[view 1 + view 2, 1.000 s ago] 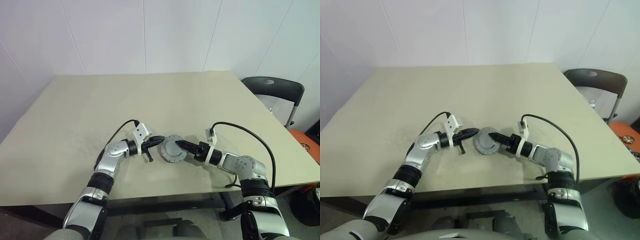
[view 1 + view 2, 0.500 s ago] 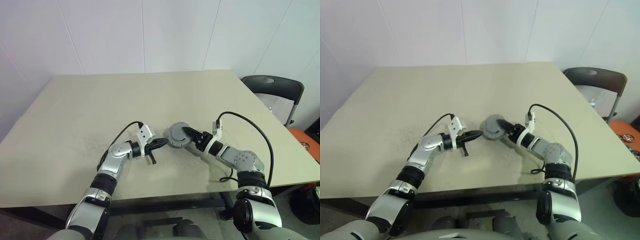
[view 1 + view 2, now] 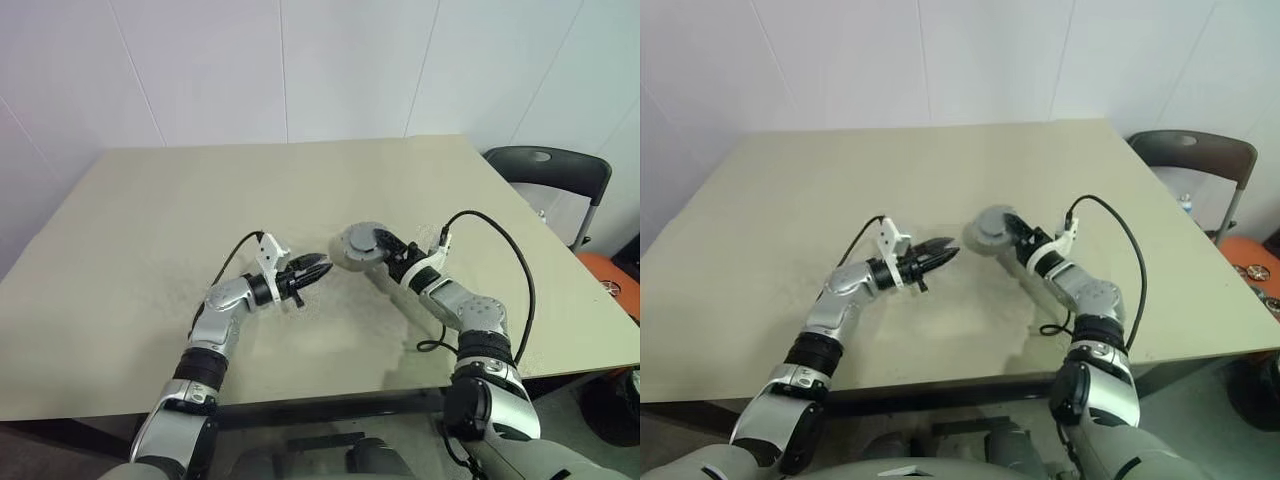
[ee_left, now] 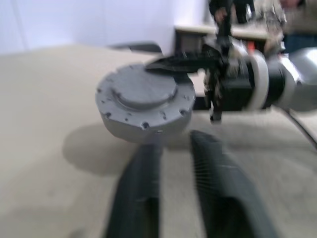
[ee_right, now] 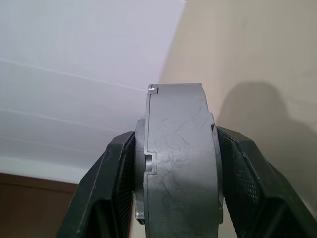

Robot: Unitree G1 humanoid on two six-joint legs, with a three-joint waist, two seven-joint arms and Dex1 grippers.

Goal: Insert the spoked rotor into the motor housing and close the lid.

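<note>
At frame centre the right gripper (image 3: pixel 385 250) clamps the motor housing (image 3: pixel 357 246) off the table (image 3: pixel 150 220), just right of the left gripper (image 3: pixel 318 268), whose 2 fingers are parted and empty.

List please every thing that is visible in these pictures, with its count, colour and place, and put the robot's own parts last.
Motor assembly: one, grey, round, closed, held clear above the table between the two grippers, its shadow on the tabletop.
Table: one, beige, in front of the white wall.
Chair: one, dark, past the table's right edge.
Orange object: one, on the floor at the far right, too small to identify.
Left gripper: one, black fingers, parted, holding nothing, just short of the assembly.
Right gripper: one, black fingers, clamped on the assembly's two flat faces.
</note>
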